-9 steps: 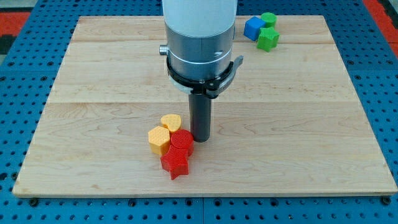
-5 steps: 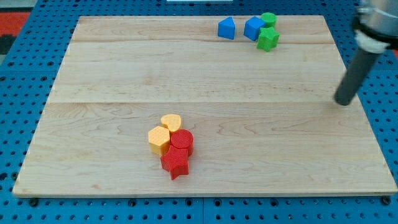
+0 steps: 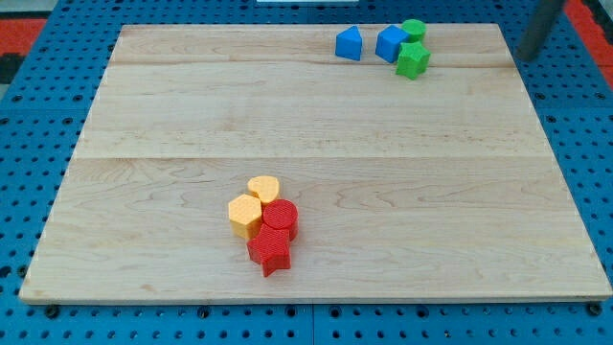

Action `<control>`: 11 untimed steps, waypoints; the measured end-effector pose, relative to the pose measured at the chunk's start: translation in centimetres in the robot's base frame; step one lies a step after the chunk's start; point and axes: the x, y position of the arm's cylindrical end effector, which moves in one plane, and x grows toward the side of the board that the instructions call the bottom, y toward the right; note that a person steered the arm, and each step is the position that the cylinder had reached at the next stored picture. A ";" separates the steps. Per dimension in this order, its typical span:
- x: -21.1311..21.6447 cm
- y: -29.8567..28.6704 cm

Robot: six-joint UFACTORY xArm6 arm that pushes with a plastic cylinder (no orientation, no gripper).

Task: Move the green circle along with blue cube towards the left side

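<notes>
The dark rod's tip (image 3: 526, 56) has been swung from the table's right edge to the view's top right, beyond the small green circle (image 3: 414, 29) and blue cube (image 3: 390, 43), which touch there unmoved. No jawed end effector is fitted. A leftward push looks prepared.

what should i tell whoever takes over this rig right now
My tip sits at the view's top right, just off the board's right edge, right of the green circle and touching no block.
Green circle, blue cube and a second green block are clustered at the board's top right; another blue block lies just left of them.
Two yellow blocks and two red blocks are bunched near the bottom centre; not part of the job.
Done: no push yet, judging by where the pair lies.
Left: push circle and cube toward the view's left.
</notes>
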 end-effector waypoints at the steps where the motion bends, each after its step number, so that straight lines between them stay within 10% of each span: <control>1: -3.4 -5.4; 11: 2.5 -24.3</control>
